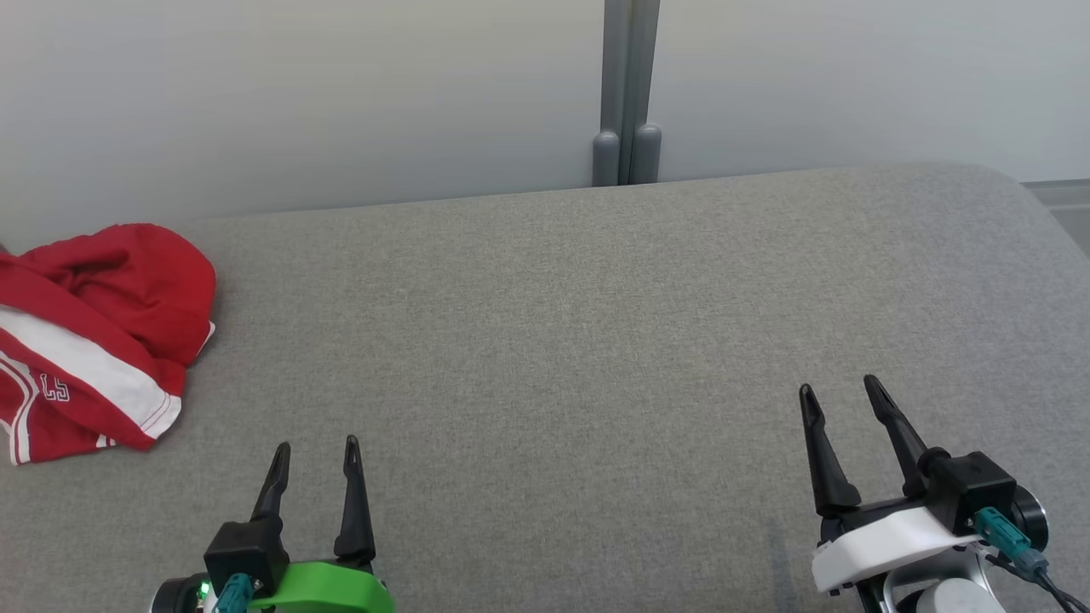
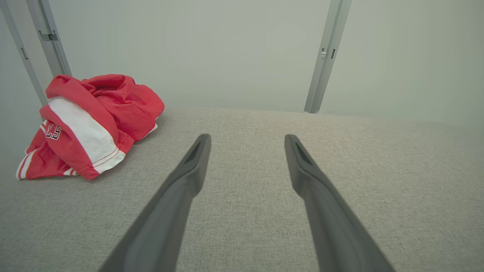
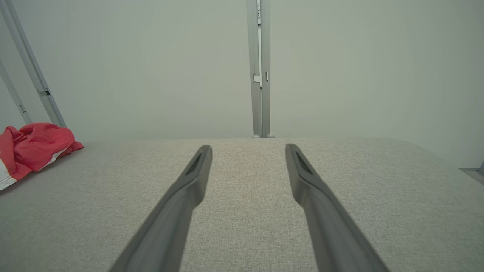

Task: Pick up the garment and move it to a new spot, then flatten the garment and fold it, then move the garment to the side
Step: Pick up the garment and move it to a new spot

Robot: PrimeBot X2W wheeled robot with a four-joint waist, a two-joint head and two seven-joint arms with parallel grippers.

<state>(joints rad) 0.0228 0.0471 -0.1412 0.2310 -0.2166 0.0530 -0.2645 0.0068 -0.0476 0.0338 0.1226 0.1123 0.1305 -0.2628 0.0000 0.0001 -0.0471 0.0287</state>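
Note:
The garment (image 1: pixel 94 340) is red with white bands and a printed number, and it lies crumpled at the far left of the grey padded surface (image 1: pixel 579 340). From the left wrist the garment (image 2: pixel 89 124) sits ahead and to the left; from the right wrist the garment (image 3: pixel 32 149) is at the left edge. My left gripper (image 1: pixel 317 449) stands open near the front edge, to the right of the cloth and apart from it, nothing between its fingers. Far to the right, my right gripper (image 1: pixel 841 388) is open and empty too. The left gripper (image 2: pixel 247 139) and the right gripper (image 3: pixel 248 149) both hover over bare fabric.
A pale wall (image 1: pixel 298 94) rises behind the surface, with a grey upright post (image 1: pixel 628 94) at its middle. The surface rounds off at the far right corner (image 1: pixel 1013 183). More slanted posts (image 2: pixel 49 37) stand behind the garment.

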